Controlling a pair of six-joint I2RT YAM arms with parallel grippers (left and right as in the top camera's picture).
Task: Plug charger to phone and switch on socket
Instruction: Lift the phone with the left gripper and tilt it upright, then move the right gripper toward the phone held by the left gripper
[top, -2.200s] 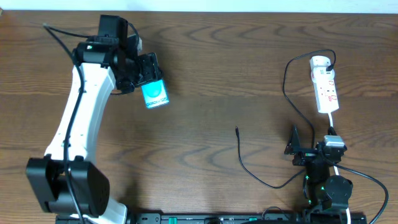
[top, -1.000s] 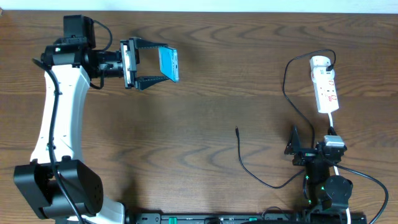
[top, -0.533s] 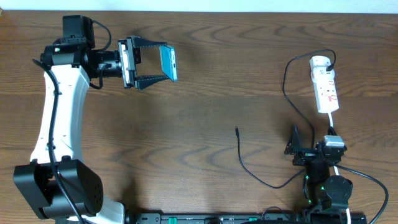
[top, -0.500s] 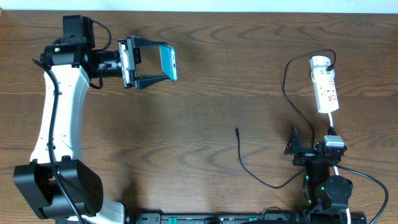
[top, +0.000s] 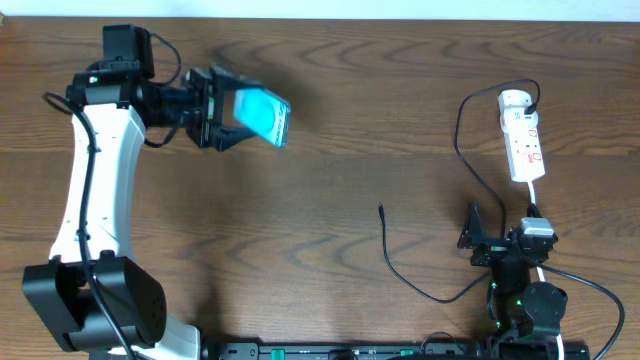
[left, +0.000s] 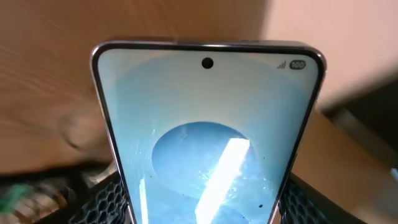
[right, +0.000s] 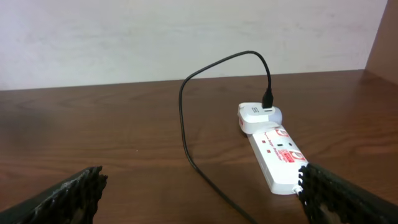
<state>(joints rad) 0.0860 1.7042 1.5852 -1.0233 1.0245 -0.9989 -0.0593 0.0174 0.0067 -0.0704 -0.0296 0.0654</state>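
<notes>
My left gripper (top: 248, 113) is shut on the phone (top: 262, 114) and holds it above the far left of the table, its turquoise screen tilted up toward the overhead camera. The left wrist view is filled by the phone (left: 208, 137), with the black fingers (left: 102, 200) pressed on both its long edges. The charger cable (top: 462, 140) runs from the rounded end of the white socket (top: 523, 140) down to its free plug tip (top: 381, 209) on the wood. My right gripper (right: 202, 199) stands wide open and low in front of the socket (right: 273, 149), apart from the cable (right: 186, 124).
The right arm's base (top: 525, 300) sits at the near right edge with its own leads. The socket's white cord (top: 533, 195) runs toward that base. A pale wall (right: 186, 37) stands behind the table's far edge.
The left wrist has rolled, turning the held phone from edge-on to screen facing up. The right arm, the cable and the socket have not moved.
</notes>
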